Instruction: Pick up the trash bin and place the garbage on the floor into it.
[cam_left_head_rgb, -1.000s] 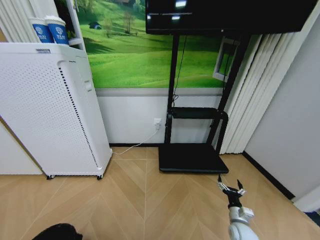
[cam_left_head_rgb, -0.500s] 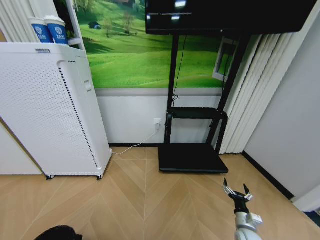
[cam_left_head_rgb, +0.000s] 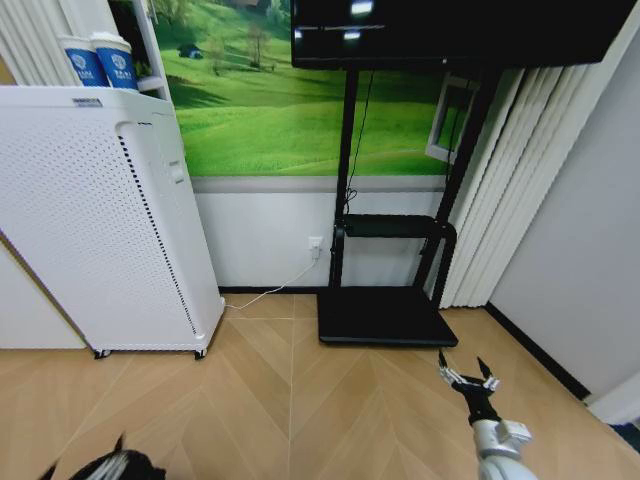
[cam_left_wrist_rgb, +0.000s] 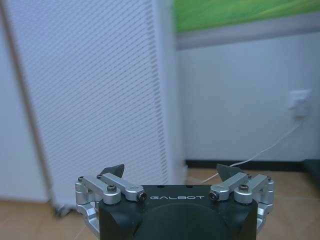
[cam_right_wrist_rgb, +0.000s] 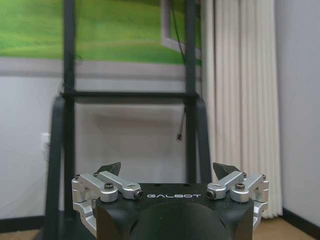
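Head view puts your right gripper (cam_left_head_rgb: 465, 372) low at the right of the scene, above the herringbone wood floor (cam_left_head_rgb: 290, 400), just in front of the black base plate of the TV stand (cam_left_head_rgb: 385, 315). Its two fingers are spread apart with nothing between them; your right wrist view confirms this, showing both dark fingertips (cam_right_wrist_rgb: 109, 168) wide apart and pointing at the stand's black uprights (cam_right_wrist_rgb: 66, 100) and the pleated curtain (cam_right_wrist_rgb: 240, 100).

Your left gripper (cam_left_head_rgb: 85, 462) sits at the bottom left corner of the head view, partly cut off by the edge. In your left wrist view its fingertips (cam_left_wrist_rgb: 114, 170) are likewise spread and empty, aimed at the tall white perforated appliance (cam_left_wrist_rgb: 95, 90) and the wall socket (cam_left_wrist_rgb: 299, 102) with a white cable running from it.

That appliance (cam_left_head_rgb: 100, 220) stands on castors at the left of the room, with two blue-and-white paper cups (cam_left_head_rgb: 100, 58) behind its top. A screen (cam_left_head_rgb: 450, 30) hangs above the stand, against a green meadow mural (cam_left_head_rgb: 260, 90).

You cannot locate the trash bin or the garbage from these views; both grippers are released and apart from any object.
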